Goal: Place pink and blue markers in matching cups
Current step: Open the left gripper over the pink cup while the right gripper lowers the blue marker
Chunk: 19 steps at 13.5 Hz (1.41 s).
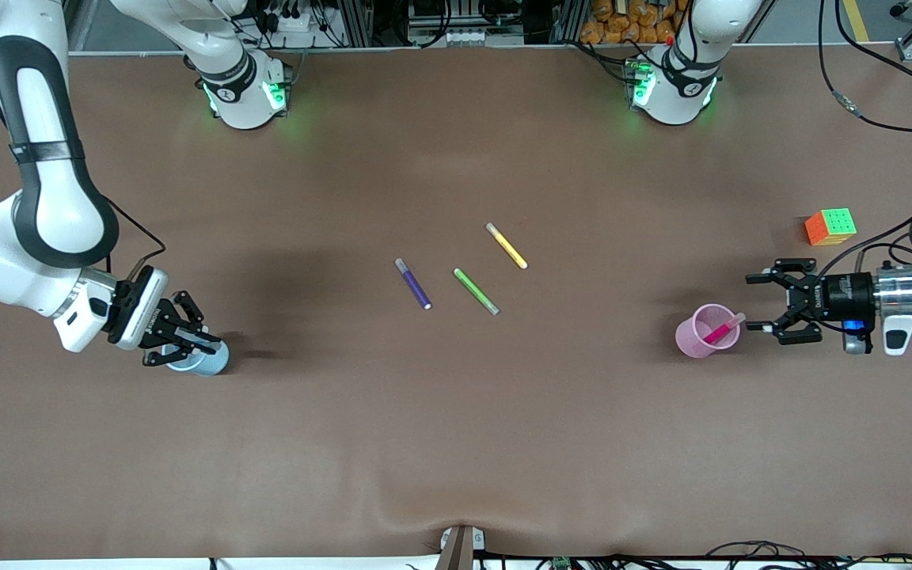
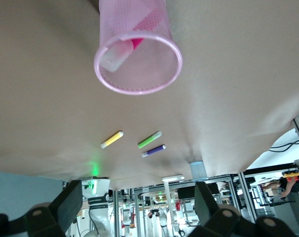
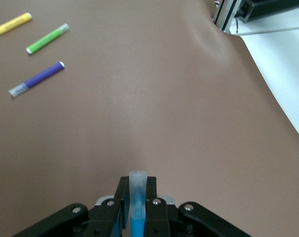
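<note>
The pale pink cup stands toward the left arm's end of the table with the pink marker leaning inside it. My left gripper is open and empty just beside this cup. The left wrist view shows the cup's rim, the marker in it, and my spread left gripper. My right gripper is over the pale blue cup toward the right arm's end. In the right wrist view my right gripper is shut on the blue marker, grey tip sticking out past the fingers.
Purple, green and yellow markers lie loose at mid-table. A colour cube sits near the left arm, farther from the front camera than the pink cup. The blue cup also shows small in the left wrist view.
</note>
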Tool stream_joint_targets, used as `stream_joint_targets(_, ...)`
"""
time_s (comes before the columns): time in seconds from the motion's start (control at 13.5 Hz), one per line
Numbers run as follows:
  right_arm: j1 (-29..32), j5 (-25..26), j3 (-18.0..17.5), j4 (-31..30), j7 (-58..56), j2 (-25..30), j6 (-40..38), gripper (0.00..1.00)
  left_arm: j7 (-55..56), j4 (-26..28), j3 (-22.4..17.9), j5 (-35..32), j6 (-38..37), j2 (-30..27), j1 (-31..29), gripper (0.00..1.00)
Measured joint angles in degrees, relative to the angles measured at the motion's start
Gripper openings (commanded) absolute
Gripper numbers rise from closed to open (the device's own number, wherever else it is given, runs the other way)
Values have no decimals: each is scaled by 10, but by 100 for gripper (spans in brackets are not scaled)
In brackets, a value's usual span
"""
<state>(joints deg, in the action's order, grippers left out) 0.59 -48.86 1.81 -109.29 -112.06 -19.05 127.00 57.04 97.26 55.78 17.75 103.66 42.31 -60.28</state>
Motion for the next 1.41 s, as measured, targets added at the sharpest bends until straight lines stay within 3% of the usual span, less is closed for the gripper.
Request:
stream_joint_targets(0.22,19,-38,0,-5,-28,-5,-20,0,19,-53,9,0,-54,-7,15,100)
stream_joint_targets(0.74,43,-48,0,-6,-56,-20,-43,0,24,-127,35,-31,-135,-61,19,100)
stream_joint_targets(1.11,59,-104,0,8,-100,-45,-80,0,25,-145,93,-130,-174,-132,20,100)
stream_joint_targets(1.41,70,-118,0,18,-111,-62,-95,0,15,-151,133,-206,-194,-174,22,100)
